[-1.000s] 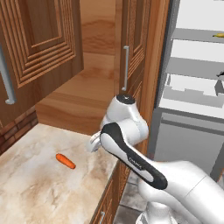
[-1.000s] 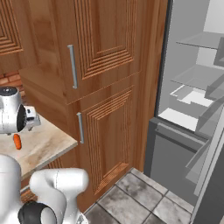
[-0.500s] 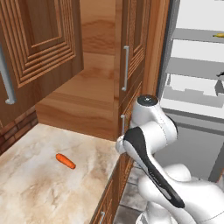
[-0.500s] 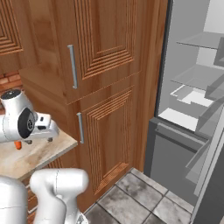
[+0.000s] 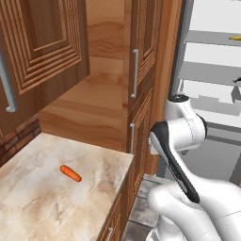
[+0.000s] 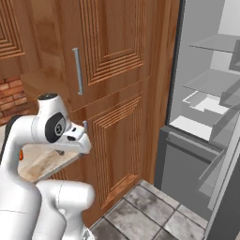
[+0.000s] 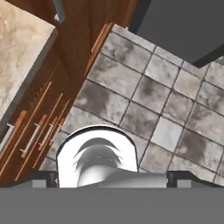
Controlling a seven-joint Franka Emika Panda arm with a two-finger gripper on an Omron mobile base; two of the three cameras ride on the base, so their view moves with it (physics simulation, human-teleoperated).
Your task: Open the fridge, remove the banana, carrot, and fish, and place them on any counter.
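The carrot (image 5: 70, 173) lies on the beige counter (image 5: 33, 207), and an orange sliver of the carrot (image 6: 20, 155) shows behind my arm. The fridge (image 5: 212, 70) stands open at the right, showing white shelves. The banana (image 5: 235, 37) lies on an upper shelf at the frame's edge. Lower down, the dark fish (image 5: 236, 89) is partly cut off. My gripper (image 7: 111, 177) hangs off the counter's corner in front of the tall cabinet and points down at the floor. Its fingertips (image 7: 43, 177) are spread wide with nothing between them.
A tall wooden cabinet (image 6: 112, 93) with a vertical handle (image 6: 77, 70) stands between the counter and the fridge (image 6: 206, 93). Drawer fronts (image 7: 35, 127) run below the counter edge. Grey floor tiles (image 7: 166, 109) lie beneath the hand. The fridge door (image 6: 227, 187) stands ajar at the far right.
My arm has swung right, from over the counter beside the carrot to past the counter's corner, toward the fridge. The carrot has stayed where it was and the jaws have stayed wide.
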